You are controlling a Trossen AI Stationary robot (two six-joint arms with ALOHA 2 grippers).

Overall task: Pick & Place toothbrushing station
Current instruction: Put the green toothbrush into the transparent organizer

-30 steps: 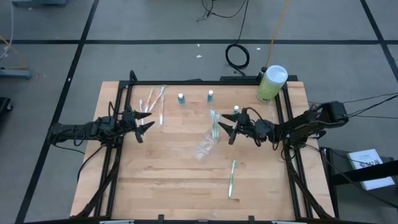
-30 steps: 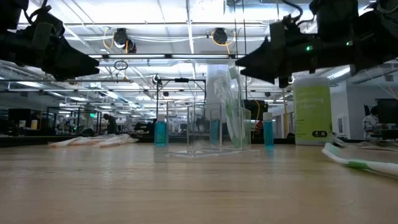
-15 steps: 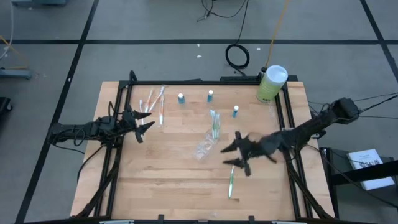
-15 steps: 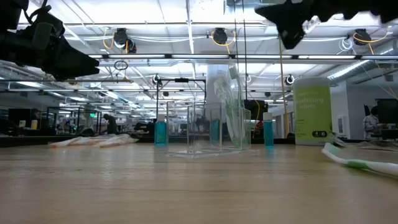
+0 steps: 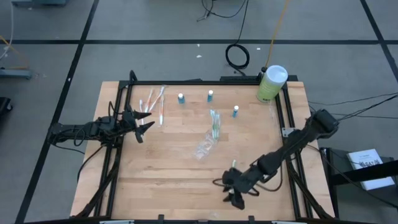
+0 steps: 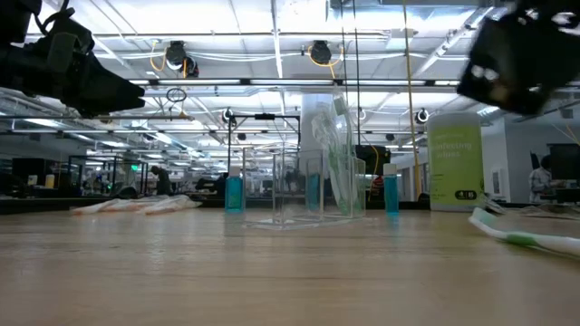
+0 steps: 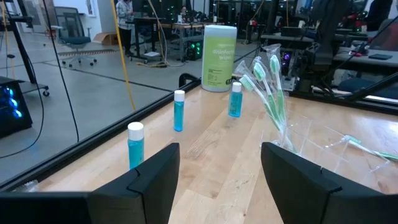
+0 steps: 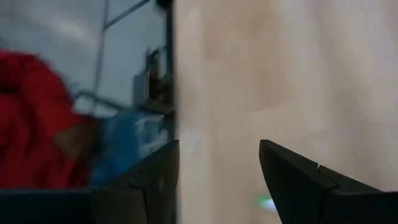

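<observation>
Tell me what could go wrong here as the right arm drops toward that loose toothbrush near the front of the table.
1. The right claw is open directly over the loose toothbrush, a thin thing lying flat; it could pinch the wood or flick the brush away.
2. The clear holder stands close by with green toothbrushes leaning in it; carrying the brush there might tip it.
The left claw waits, open, at the table's left edge.

The right gripper [image 5: 231, 190] has swung from beside the clear holder [image 5: 204, 148] at mid-frame down to the lower middle of the high view, now over the loose green-white toothbrush [image 5: 233, 164] near the table's front edge; its fingers stand apart, holding nothing
</observation>
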